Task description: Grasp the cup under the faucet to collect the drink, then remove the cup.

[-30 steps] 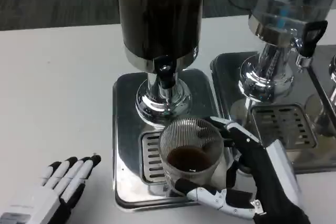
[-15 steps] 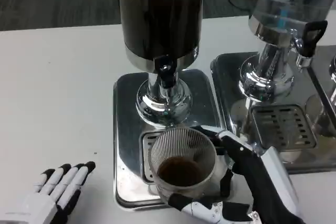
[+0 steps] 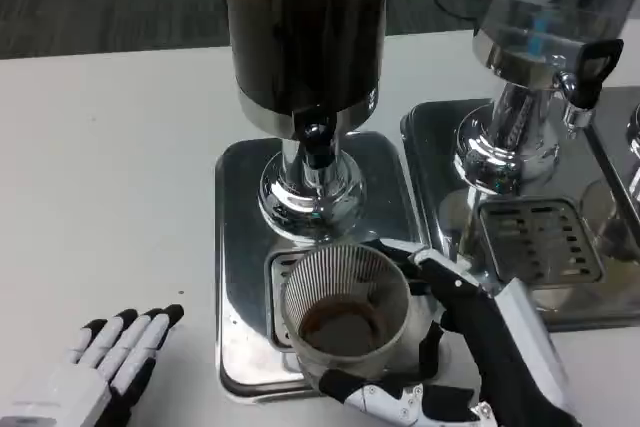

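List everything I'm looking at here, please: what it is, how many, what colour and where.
Cup: one, clear ribbed, dark drink inside, over the drip grate, held.
Dark dispenser: one, dark tank on chrome stand, centre.
Black faucet: one, on its front, behind the cup.
Second dispenser: one, chrome, right.
Drip trays: two, silver, under the dispensers.
Table: one, white.
Left hand: white and black, lying on the table, bottom left.
Right hand: white and black, grips the cup.

The cup (image 3: 344,302) was clear ribbed plastic. The dispenser base (image 3: 240,247) was glossy mirror-polished metal with a slotted drip grate (image 3: 283,287). The desk (image 3: 110,167) looked smooth, matt white. The right hand (image 3: 455,347) wore glossy black and white plastic.
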{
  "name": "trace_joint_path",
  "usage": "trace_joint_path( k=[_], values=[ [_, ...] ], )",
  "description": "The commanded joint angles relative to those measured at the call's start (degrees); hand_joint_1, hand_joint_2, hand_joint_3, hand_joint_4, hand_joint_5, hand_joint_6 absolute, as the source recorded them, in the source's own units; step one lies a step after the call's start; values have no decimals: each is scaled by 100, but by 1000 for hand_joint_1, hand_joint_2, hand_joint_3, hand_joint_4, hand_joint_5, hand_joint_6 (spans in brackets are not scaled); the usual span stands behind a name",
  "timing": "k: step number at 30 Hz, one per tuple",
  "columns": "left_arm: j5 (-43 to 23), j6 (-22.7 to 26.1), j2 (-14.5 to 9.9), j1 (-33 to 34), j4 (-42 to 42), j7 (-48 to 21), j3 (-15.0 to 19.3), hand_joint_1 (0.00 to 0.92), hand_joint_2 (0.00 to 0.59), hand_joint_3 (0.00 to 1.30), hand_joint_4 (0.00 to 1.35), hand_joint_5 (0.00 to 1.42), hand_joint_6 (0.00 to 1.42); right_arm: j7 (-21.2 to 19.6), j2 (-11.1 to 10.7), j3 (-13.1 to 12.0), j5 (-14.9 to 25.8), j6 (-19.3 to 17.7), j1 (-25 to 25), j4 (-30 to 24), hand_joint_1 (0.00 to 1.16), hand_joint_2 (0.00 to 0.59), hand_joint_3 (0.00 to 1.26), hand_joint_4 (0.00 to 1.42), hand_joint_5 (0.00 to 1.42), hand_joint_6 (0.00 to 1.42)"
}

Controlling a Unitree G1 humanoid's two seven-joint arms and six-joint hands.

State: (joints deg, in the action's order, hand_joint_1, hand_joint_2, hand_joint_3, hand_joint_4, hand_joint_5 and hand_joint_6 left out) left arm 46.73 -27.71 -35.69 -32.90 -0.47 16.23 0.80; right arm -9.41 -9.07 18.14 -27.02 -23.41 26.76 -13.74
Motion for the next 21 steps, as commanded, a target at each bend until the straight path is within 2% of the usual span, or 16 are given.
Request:
trace_joint_path(
  k=[1, 11, 21],
  values=[
    [-11, -14, 11, 6, 47, 110, -53, 0, 127, 0, 0, 0, 0, -7, 51, 8, 127, -249, -111, -109, 919, 180, 481, 593, 752, 1168],
    [-19, 2, 18, -335, -238, 180, 61, 0, 127, 0, 0, 0, 0, -54, 68, 54, 64, -292, 54, -218, 909, 179, 481, 593, 752, 1169],
    [-62, 20, 22, -370, -230, 169, 90, 0, 127, 0, 0, 0, 0, -54, 91, 80, 74, -270, 64, -197, 907, 177, 481, 601, 759, 1169]
  ],
)
